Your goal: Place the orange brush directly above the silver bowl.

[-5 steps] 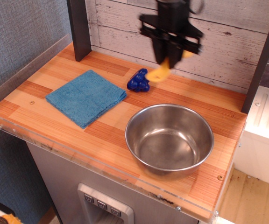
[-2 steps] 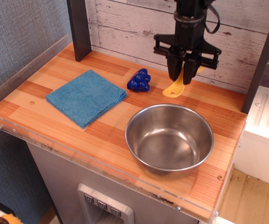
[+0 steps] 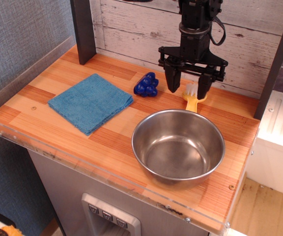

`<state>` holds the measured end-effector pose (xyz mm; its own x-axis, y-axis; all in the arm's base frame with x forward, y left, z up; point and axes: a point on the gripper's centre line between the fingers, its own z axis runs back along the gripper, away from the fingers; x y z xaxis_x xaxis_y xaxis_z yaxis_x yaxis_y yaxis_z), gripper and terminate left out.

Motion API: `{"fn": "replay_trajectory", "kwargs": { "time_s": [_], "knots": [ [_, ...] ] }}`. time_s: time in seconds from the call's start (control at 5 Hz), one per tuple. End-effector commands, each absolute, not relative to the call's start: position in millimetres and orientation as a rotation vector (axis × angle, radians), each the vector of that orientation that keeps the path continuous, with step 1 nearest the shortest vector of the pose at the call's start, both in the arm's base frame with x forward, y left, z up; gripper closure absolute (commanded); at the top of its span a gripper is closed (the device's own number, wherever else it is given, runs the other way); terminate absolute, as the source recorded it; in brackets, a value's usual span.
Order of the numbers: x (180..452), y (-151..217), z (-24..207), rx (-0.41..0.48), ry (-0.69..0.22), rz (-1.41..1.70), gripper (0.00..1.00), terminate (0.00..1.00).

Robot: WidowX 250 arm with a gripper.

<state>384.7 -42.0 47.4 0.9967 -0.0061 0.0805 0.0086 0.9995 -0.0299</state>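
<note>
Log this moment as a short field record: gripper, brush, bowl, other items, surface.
gripper: gripper open, fingers spread, just over the counter behind the bowl
brush: orange brush lying on the counter between the fingers, bristles toward the wall, released
bowl: silver bowl upright, empty, in front of the brush
other items: blue towel at left; blue grape toy left of the gripper
surface: wooden counter

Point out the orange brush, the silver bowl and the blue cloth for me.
orange brush (image 3: 193, 102): main camera view, on its yellow-orange handle, behind the bowl.
silver bowl (image 3: 146, 122): main camera view, on its rolled rim at the upper left.
blue cloth (image 3: 90, 102): main camera view, at the cloth's middle.
</note>
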Motion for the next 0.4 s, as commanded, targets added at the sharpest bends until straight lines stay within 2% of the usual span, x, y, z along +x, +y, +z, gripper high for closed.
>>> {"fn": "replay_trajectory", "kwargs": {
  "time_s": [0.0, 0.2],
  "knots": [
    [363.4, -23.8, 125.0, 0.016, -0.242, -0.068, 0.0, 0.0],
    [337.9, -6.8, 137.9, 0.001, -0.251, -0.068, 0.0, 0.0]
  ]
}}
